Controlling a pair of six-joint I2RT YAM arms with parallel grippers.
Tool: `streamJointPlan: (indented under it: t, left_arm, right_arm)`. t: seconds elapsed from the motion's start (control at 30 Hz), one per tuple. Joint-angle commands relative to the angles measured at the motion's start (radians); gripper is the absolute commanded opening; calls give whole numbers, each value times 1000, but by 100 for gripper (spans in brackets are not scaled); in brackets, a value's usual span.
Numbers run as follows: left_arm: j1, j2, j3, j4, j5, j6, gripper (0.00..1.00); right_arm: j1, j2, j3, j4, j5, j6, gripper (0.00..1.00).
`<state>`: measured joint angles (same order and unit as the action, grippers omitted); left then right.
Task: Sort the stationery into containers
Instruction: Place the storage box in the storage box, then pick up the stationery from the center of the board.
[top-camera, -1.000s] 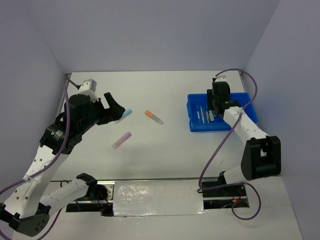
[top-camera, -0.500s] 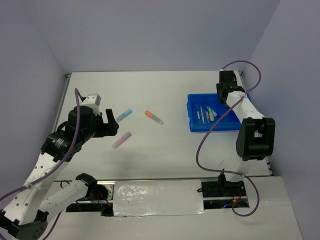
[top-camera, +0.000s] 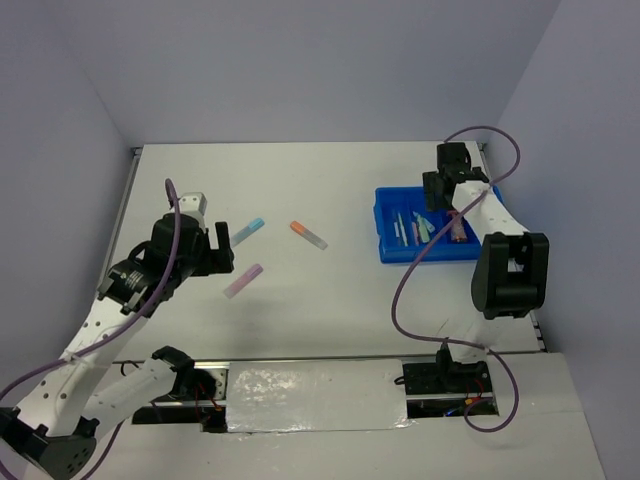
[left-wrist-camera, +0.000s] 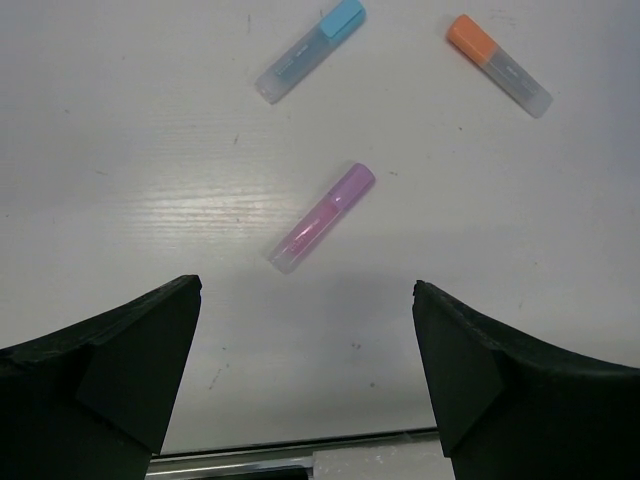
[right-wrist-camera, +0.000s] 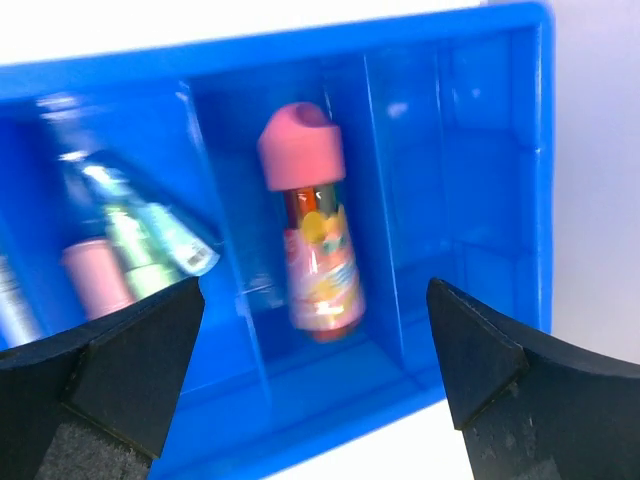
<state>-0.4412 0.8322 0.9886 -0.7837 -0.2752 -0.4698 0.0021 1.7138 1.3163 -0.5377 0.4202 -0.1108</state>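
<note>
On the white table (top-camera: 330, 180) three short sticks lie loose, each apart from the others. A lilac translucent plastic stick (left-wrist-camera: 322, 217) lies slanted. A blue-capped clear stick (left-wrist-camera: 308, 50) lies at its 12 o'clock and an orange-capped clear stick (left-wrist-camera: 498, 65) at its 2 o'clock.

The left gripper (left-wrist-camera: 305, 290) hangs above the table at the lilac stick's 6 o'clock, its fingers (left-wrist-camera: 110, 375) spread wide and holding nothing.

At the table's 3 o'clock side sits the bright blue rectangular plastic tray (top-camera: 381, 225), split by thin walls into narrow compartments. The right gripper (right-wrist-camera: 315, 290) hovers over it, its black fingers (right-wrist-camera: 520, 375) wide apart and empty. Below it, in a middle compartment, lies a tan bottle with a pink cap (right-wrist-camera: 312, 235). In the compartment at the bottle's 9 o'clock, pastel sticks (right-wrist-camera: 135, 240) in green, pink and pale blue lean across each other.

The bottle's label carries a bright red, yellow and pink print. No writing on it can be read.

In the overhead view the right arm's purple cable (top-camera: 420, 268) crosses above the tray's near wall.
</note>
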Motion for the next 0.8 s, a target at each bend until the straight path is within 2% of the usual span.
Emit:
streamJointPlan:
  t: [0.0, 0.07, 0.1, 0.2, 0.23, 0.27, 0.3, 0.37, 0.43, 0.47, 0.57, 0.7, 0.77]
  left_arm:
    - [-2, 28, 47, 37, -90, 16, 99]
    - [1, 45, 64, 35, -122, 4, 99]
    - [2, 50, 73, 37, -168, -1, 99]
    - [48, 58, 61, 38, -268, -39, 99]
    - [117, 53, 45, 56, -262, -41, 99]
    - [160, 36, 26, 76, -231, -33, 99]
    - [244, 27, -20, 101, -138, -6, 99]
    - [271, 13, -33, 113, -104, -6, 99]
    - [271, 10, -36, 121, -107, -3, 99]
    - [271, 18, -34, 115, -111, -4, 99]
    - [269, 38, -36, 116, -81, 3, 99]
    - [271, 53, -44, 130, -33, 17, 99]
    - [271, 61, -42, 132, -30, 20, 99]
  right_arm:
    - [6, -144, 49, 18, -67, 45, 100]
    - [13, -193, 75, -11, -145, 101, 100]
    - [27, -219, 64, 7, -278, 117, 100]
    - [180, -334, -46, 143, -331, 180, 100]
    - [238, -370, -98, 200, -283, 203, 100]
    - [360, -376, -120, 220, -258, 212, 100]
    - [415, -378, -155, 241, -247, 221, 100]
    - [543, -346, -175, 320, -250, 226, 100]
    - [587, -254, -163, 352, -285, 205, 100]
    - [599, -217, -148, 355, -352, 192, 100]
    - [624, -42, -46, 318, -461, 126, 95]
    - [644, 191, 191, 202, -433, 24, 85]
    - [647, 289, 250, 144, -423, 4, 83]
